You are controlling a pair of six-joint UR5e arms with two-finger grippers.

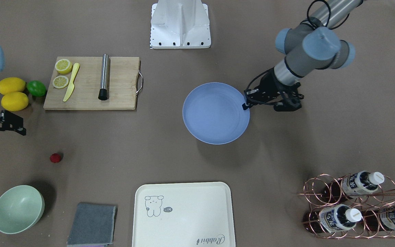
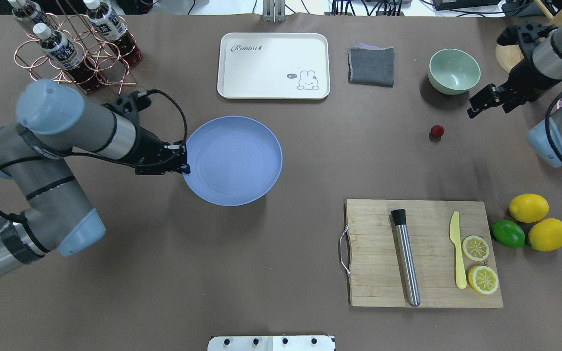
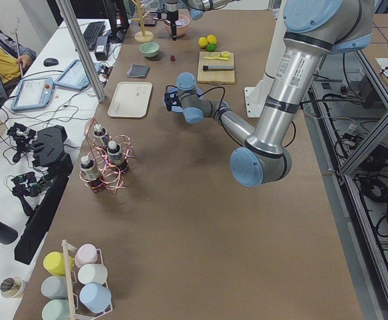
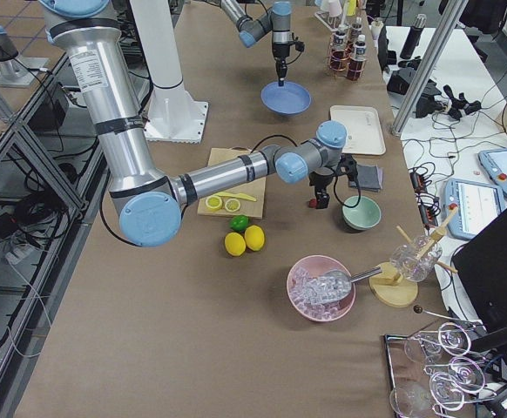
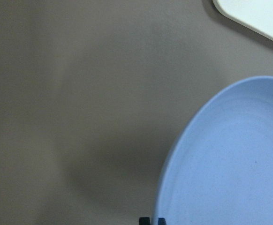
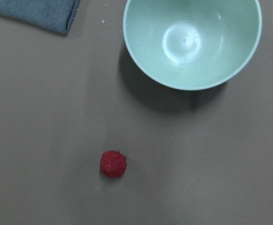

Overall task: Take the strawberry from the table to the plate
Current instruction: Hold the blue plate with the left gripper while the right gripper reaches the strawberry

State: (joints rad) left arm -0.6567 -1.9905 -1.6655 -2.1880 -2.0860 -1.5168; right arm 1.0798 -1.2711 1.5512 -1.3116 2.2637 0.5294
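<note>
The strawberry (image 1: 56, 157) (image 2: 437, 130) is a small dark-red berry lying alone on the brown table (image 2: 310, 161), near the mint bowl. In the right wrist view the strawberry (image 6: 113, 164) sits low and left of centre. My right gripper (image 2: 480, 103) (image 1: 5, 132) hovers open above the table a short way from the berry and holds nothing. The blue-grey plate (image 2: 232, 161) (image 1: 216, 113) is mid-table. My left gripper (image 2: 183, 163) (image 1: 245, 104) is shut on the plate's near rim. Its fingertips (image 5: 152, 220) show pinched together at the plate (image 5: 230, 164) edge.
Beyond the berry are a mint bowl (image 2: 454, 71), a grey cloth (image 2: 371, 66) and a cream tray (image 2: 273, 66). A cutting board (image 2: 383, 219) carries a metal rod, a yellow knife and lemon slices. Two lemons and a lime (image 2: 508, 233) lie beside it. A copper bottle rack (image 2: 73, 48) stands behind the left arm.
</note>
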